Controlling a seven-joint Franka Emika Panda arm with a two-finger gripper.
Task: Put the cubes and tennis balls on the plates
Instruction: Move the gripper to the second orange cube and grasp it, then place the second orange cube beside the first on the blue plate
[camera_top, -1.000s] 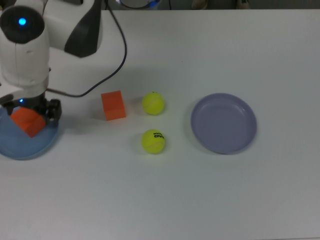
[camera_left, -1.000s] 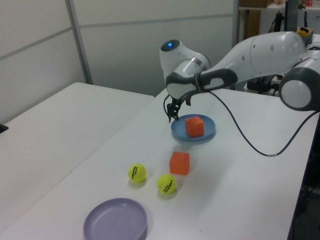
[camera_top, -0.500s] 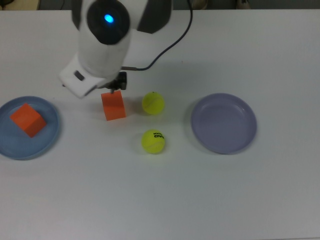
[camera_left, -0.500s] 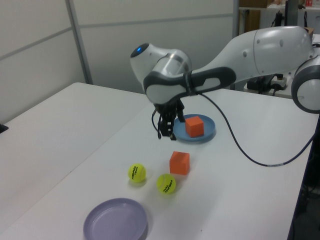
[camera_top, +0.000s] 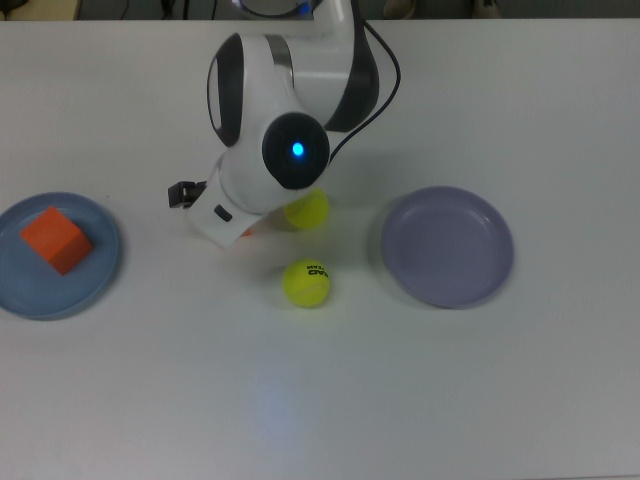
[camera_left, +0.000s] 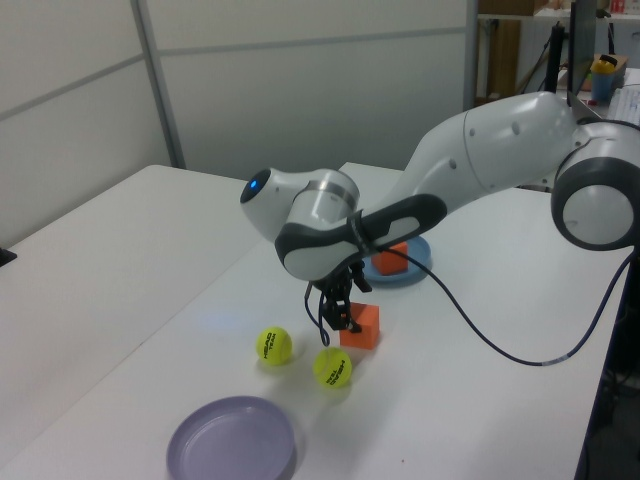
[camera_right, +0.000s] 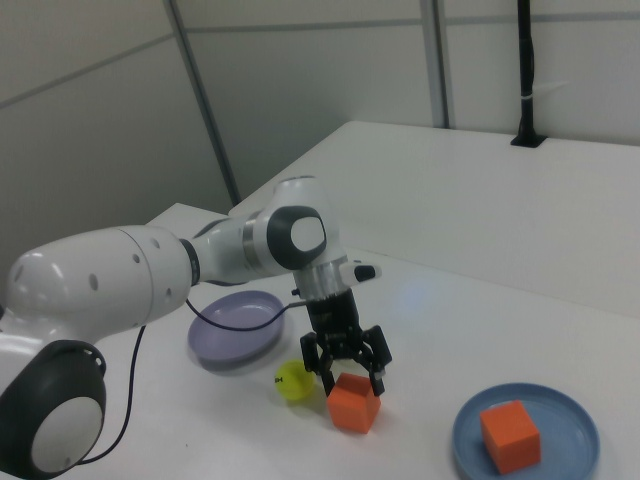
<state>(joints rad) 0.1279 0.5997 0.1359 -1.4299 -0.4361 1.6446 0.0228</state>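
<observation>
One orange cube sits on the table, and my gripper hangs open right over it, a finger at each side of its top. In the left view the gripper is against the same cube. In the top view my arm hides this cube except an orange sliver. The other cube rests on the light blue plate. One tennis ball lies in the open; the second ball is half hidden by my arm. The lavender plate holds nothing.
My arm and its black cable reach across the table from the back. In the left view, the table's left edge runs well away from the balls.
My arm has swung from the blue plate, where a cube now rests alone, across to the second cube and come down over it, open.
</observation>
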